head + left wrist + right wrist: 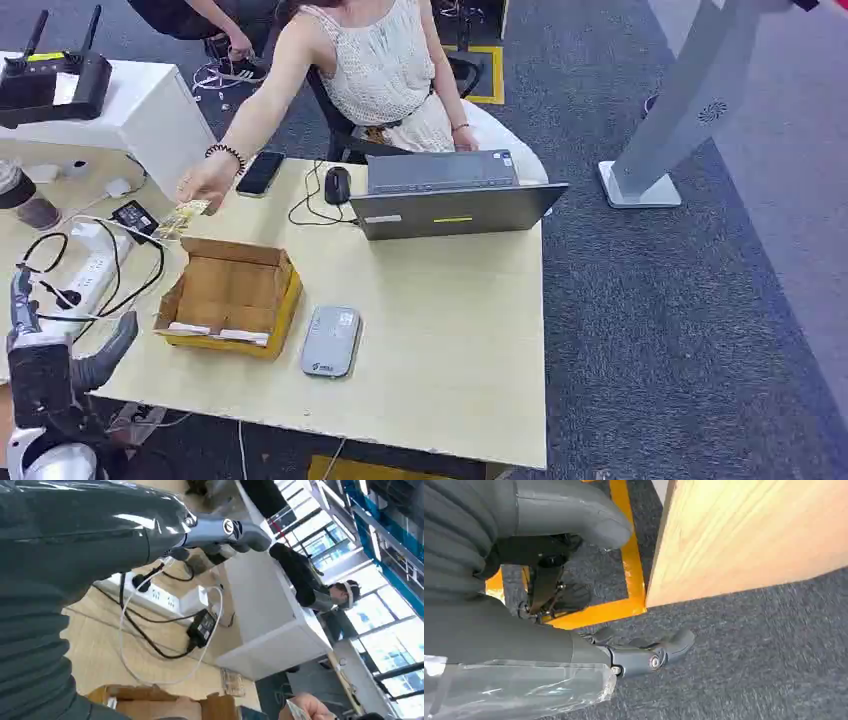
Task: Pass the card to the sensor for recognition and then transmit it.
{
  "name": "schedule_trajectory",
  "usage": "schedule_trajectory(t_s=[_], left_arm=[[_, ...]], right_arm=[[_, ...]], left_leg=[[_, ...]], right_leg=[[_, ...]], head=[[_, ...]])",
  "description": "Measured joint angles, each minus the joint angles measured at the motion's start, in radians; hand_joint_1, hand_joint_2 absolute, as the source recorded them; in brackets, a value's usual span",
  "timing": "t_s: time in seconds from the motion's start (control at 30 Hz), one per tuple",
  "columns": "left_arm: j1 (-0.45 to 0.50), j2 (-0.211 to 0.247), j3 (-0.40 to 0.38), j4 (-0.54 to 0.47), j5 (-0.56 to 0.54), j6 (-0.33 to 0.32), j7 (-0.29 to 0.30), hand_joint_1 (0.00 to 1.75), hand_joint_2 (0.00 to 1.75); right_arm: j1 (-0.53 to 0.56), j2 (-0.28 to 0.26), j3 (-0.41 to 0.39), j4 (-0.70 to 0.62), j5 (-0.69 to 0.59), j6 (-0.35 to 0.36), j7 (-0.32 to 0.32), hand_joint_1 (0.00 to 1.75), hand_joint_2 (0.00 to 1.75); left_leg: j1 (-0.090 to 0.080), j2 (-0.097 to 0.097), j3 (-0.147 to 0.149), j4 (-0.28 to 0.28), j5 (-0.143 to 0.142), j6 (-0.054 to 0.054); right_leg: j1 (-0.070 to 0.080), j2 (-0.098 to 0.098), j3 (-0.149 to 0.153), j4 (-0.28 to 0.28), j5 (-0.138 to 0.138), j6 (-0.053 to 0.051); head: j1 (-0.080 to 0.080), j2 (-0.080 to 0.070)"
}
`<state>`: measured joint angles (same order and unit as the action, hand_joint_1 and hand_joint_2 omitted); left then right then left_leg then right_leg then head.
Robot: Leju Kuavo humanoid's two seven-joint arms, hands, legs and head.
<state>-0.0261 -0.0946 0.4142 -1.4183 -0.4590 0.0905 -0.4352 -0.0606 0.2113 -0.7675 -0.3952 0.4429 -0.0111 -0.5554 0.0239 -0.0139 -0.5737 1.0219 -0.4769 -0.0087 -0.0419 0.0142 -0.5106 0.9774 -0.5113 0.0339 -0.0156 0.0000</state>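
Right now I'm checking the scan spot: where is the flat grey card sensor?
In the head view, the flat grey card sensor lies near the wooden table's front edge, just right of the open cardboard box.

Our left hand [60,355] is raised at the lower left of the head view, its thumb jutting sideways and its darker fingers [225,530] stretched out straight with nothing between them. Our right hand [574,585] hangs low, its thick thumb apart from its loosely extended fingers [654,652], and it holds nothing.
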Motion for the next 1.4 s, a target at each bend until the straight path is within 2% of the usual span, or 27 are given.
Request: schedule_trajectory(t_s=[0.73,1.13,1.23,1.27,1.3,1.33,1.4], left_arm=[[-0.274,0.152,-0.246,0.164,-0.607,0.399,0.182,0.00,1.75],[-0.400,0.217,-0.385,0.286,-0.921,0.552,0.314,0.00,1.75],[-0.408,0.223,-0.400,0.301,-0.941,0.560,0.330,0.00,1.75],[-0.412,0.225,-0.404,0.306,-0.941,0.559,0.333,0.82,1.75],[-0.415,0.225,-0.406,0.312,-0.942,0.559,0.336,0.82,1.75],[-0.417,0.227,-0.407,0.317,-0.941,0.558,0.337,1.75,1.75],[-0.420,0.231,-0.414,0.325,-0.942,0.557,0.337,1.75,1.75]], right_arm=[[-0.055,0.010,0.019,0.064,0.082,-0.032,0.039,0.00,1.75],[-0.074,0.017,0.050,0.092,0.112,-0.049,0.068,0.00,1.75],[-0.075,0.017,0.054,0.095,0.112,-0.050,0.072,0.00,1.75],[-0.076,0.017,0.055,0.095,0.111,-0.051,0.072,0.00,1.75],[-0.076,0.017,0.055,0.096,0.111,-0.051,0.073,0.00,1.75],[-0.076,0.017,0.056,0.097,0.110,-0.051,0.073,0.00,1.75],[-0.076,0.018,0.058,0.097,0.108,-0.051,0.073,0.00,1.75]], left_leg=[[0.000,0.000,0.000,0.000,0.002,0.000],[0.000,0.000,0.000,0.000,0.002,0.000],[0.000,0.000,0.000,0.000,0.002,0.000],[0.000,0.000,0.000,0.000,0.002,0.000],[0.000,0.000,0.000,0.000,0.002,0.000],[0.000,0.000,0.000,0.000,0.002,0.000],[0.000,0.000,0.000,0.000,0.002,0.000]], right_leg=[[0.000,0.001,0.000,0.000,0.002,0.000],[0.000,0.001,0.000,0.001,0.002,0.000],[0.000,0.001,0.000,0.001,0.002,0.000],[0.000,0.001,0.000,0.001,0.002,0.000],[0.000,0.001,0.000,0.001,0.002,0.000],[0.000,0.001,0.000,0.001,0.002,0.000],[0.000,0.001,0.000,0.001,0.002,0.000]], head=[[0.000,0.000],[0.000,0.000],[0.000,0.000],[0.000,0.000],[0.000,0.000],[-0.001,0.000],[0.000,0.000]])
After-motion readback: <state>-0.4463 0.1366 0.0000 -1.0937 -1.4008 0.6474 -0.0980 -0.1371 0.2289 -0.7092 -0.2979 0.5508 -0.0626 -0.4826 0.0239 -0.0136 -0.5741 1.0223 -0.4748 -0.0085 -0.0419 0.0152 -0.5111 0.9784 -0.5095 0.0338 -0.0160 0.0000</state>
